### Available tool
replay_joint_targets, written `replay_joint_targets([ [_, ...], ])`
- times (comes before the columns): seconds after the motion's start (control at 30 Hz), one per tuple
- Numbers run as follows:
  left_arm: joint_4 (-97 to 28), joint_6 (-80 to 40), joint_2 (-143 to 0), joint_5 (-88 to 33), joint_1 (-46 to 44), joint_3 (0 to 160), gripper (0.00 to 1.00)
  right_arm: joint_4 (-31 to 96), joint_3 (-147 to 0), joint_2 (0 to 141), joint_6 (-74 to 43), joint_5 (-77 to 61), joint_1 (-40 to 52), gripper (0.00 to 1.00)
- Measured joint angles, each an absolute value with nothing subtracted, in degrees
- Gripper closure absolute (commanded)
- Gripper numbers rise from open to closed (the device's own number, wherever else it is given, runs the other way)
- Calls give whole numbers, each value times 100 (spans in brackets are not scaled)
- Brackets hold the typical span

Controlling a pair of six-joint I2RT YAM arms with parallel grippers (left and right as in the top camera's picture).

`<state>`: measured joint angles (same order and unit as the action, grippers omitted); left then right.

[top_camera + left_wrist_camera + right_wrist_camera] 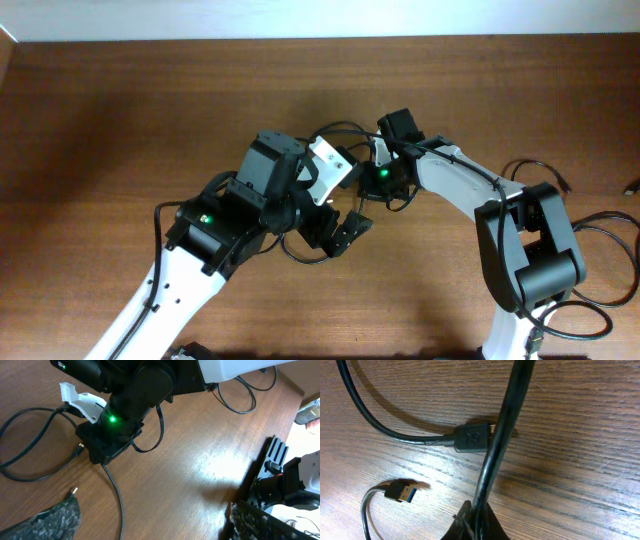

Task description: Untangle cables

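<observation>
Overhead: thin black flexible cables (340,126) lie mid-table, far from every edge, beneath both arms. Left wrist: left gripper (155,525) spread, empty. Right wrist: right gripper (472,527) pinches one cord (514,395) lying over a black plug (470,439); pulling may tighten the snarl.

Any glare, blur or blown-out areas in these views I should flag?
Overhead: even light, sharp; only the white strip along the top edge is blown out. Left wrist: a glare patch on the table, and its own fingers are blurred at the bottom edge. Right wrist: sharp close-up, soft shadows beside the cable, no strong glare.
</observation>
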<state>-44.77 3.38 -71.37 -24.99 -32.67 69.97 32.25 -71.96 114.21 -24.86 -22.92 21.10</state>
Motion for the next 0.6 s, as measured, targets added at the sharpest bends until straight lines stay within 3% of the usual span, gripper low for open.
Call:
replay_joint_targets([
  [0.6,-4477,338,-7137,-2499,-3267,6997,1,3267,-7196,11424,-2486,-2272,2110,96],
])
